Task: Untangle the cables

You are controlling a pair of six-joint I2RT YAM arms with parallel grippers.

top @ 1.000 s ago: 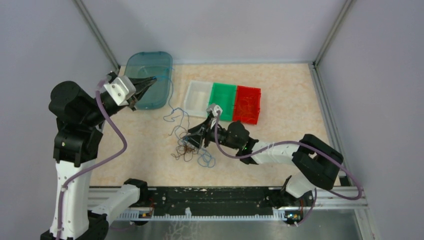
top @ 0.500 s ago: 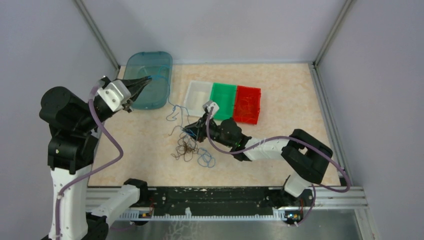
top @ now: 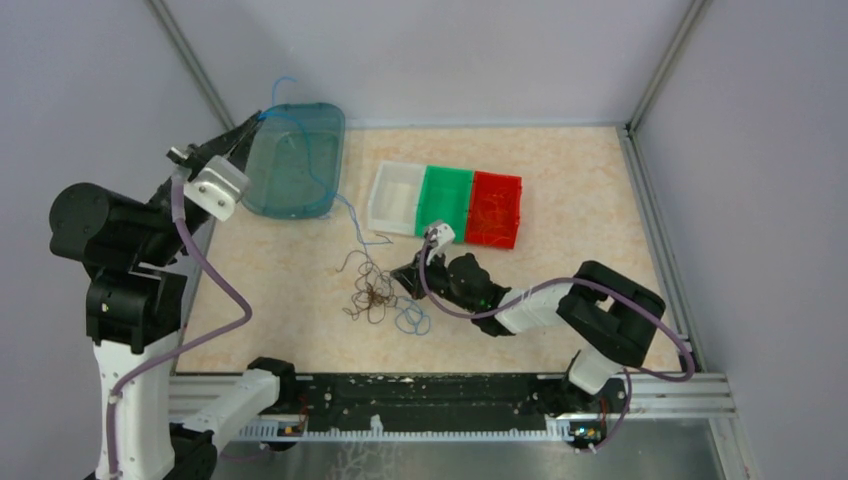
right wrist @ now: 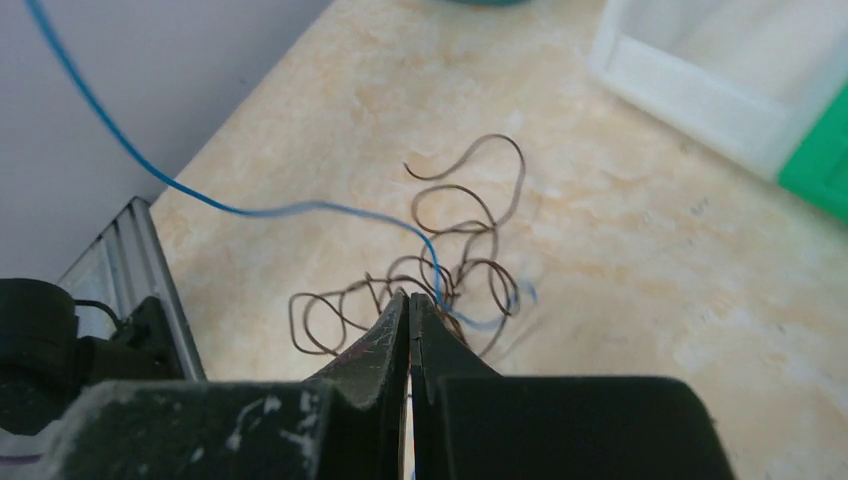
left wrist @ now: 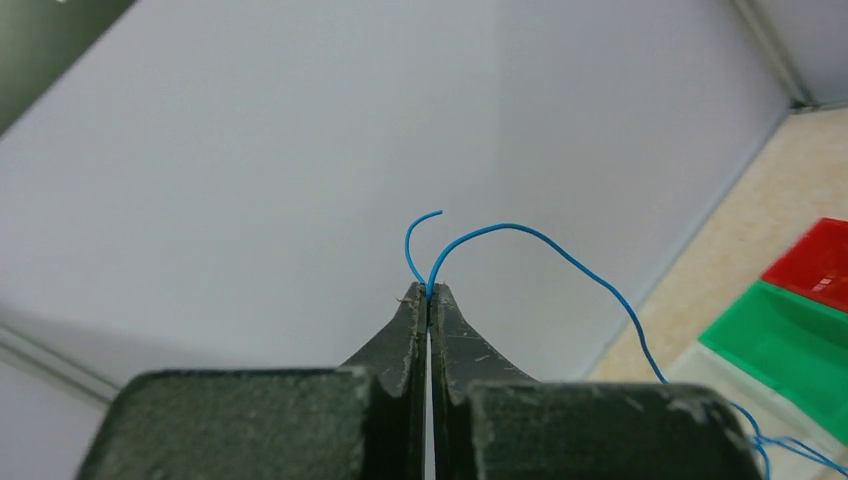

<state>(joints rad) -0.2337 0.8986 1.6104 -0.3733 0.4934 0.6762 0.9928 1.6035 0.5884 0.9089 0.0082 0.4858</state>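
The cables (top: 375, 298) lie tangled on the table (top: 580, 200), nearer than the white bin (top: 378, 200), green bin (top: 447, 200) and red bin (top: 518, 210). The left gripper (left wrist: 428, 298) clamps the blue cable (left wrist: 500, 226) aloft over the far-left teal bin (top: 340, 160). The right gripper (right wrist: 410, 300) is clenched at the tangle.

Blue cable (left wrist: 505, 226) cut off at lower-right edge, red bin (left wrist: 820, 262) cropped, blue strand (right wrist: 508, 298) blurred beside right hand (right wrist: 409, 300).

The left hand (top: 259, 118) has lifted back past the teal bin (top: 292, 192), drawing the blue cable (left wrist: 585, 263) seemingly tauter.
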